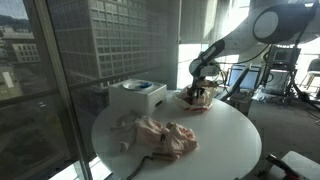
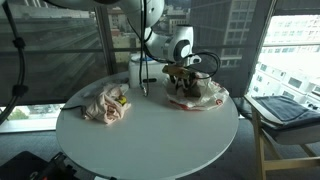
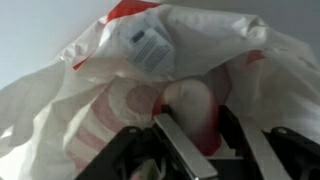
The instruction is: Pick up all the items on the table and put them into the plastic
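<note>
The white and red plastic bag (image 1: 192,105) lies crumpled at the far side of the round white table (image 1: 232,138); it also shows in an exterior view (image 2: 205,98) and fills the wrist view (image 3: 95,90). My gripper (image 1: 201,93) (image 2: 184,78) hangs low over the bag's opening. In the wrist view its fingers (image 3: 195,128) open around a pale rounded item with a red underside (image 3: 192,105), down in the bag's mouth. A crumpled pink and beige cloth pile (image 1: 160,136) (image 2: 105,104) lies on the table away from the bag.
A white box-shaped appliance (image 1: 137,96) (image 2: 135,68) stands at the table edge beside the bag. Large windows run close along the table. A chair with folded fabric (image 2: 285,108) stands off the table's side.
</note>
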